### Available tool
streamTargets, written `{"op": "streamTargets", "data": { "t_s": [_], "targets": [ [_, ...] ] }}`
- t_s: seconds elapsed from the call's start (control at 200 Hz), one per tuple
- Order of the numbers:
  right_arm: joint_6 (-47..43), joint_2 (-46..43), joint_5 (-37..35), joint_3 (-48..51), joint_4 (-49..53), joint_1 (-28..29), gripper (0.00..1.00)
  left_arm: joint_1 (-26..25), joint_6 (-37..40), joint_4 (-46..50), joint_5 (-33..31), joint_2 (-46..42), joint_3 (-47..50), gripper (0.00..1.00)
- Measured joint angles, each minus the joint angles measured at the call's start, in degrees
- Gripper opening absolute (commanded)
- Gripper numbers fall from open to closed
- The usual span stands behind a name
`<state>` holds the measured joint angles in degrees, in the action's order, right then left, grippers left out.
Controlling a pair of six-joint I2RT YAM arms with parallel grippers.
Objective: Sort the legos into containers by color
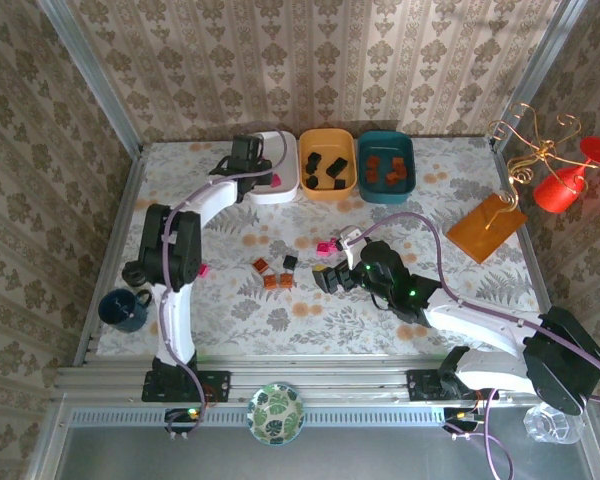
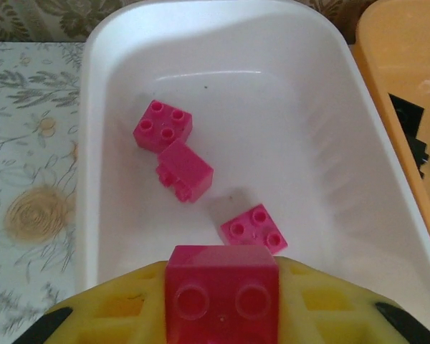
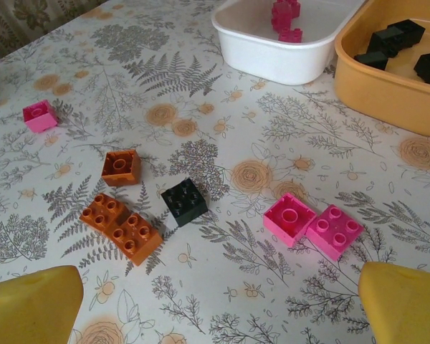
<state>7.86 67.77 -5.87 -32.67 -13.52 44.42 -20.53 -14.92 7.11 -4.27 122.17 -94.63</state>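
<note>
My left gripper [image 1: 248,162] hangs over the white tray [image 1: 283,188] and is shut on a pink lego [image 2: 221,290] between its yellow fingers [image 2: 115,312]. Three more pink legos [image 2: 184,170] lie in that white tray [image 2: 93,143]. Black legos fill the orange-yellow tray [image 1: 327,192], and orange-brown ones the teal tray [image 1: 385,194]. My right gripper [image 1: 330,276] stands open low over the table middle. Ahead of the right gripper [image 3: 222,304] lie two pink legos [image 3: 312,223], a black one [image 3: 184,201], orange ones [image 3: 120,227] and a lone pink one [image 3: 41,115].
A dark blue mug [image 1: 123,310] stands at the left edge. A green patterned bowl [image 1: 276,413] sits on the front rail. At the right are a flat orange card [image 1: 486,228] and a red goblet [image 1: 565,185] by a gold wire stand.
</note>
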Motion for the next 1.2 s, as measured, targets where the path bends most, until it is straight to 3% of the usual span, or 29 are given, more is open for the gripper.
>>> {"op": "streamTargets", "data": {
  "t_s": [0.12,0.275,0.37,0.58,0.695,0.915,1.2],
  "targets": [
    [0.00,0.00,-0.39,0.00,0.00,0.00,1.00,0.70,1.05,4.00,1.75,4.22,-6.54,0.62],
    [0.00,0.00,-1.14,0.00,0.00,0.00,1.00,1.09,1.77,5.77,2.62,1.55,-5.07,0.71],
    [0.00,0.00,-1.27,0.00,0.00,0.00,1.00,1.14,1.90,5.51,2.54,-6.49,3.54,0.73],
    [0.00,0.00,-1.29,0.00,0.02,0.00,1.00,2.43,1.14,3.56,-1.36,-33.40,32.04,0.76],
    [0.00,0.00,-1.29,-0.02,0.02,0.00,1.00,5.40,-0.55,4.57,-3.08,-41.55,44.63,0.77],
    [0.02,0.63,-1.27,-0.02,0.15,0.00,1.00,8.66,-5.25,9.07,-3.78,-47.91,58.21,0.79],
    [0.24,0.66,-1.29,0.00,0.44,0.00,1.00,10.10,-8.13,6.54,-1.73,-42.32,58.47,0.72]
  ]
}}
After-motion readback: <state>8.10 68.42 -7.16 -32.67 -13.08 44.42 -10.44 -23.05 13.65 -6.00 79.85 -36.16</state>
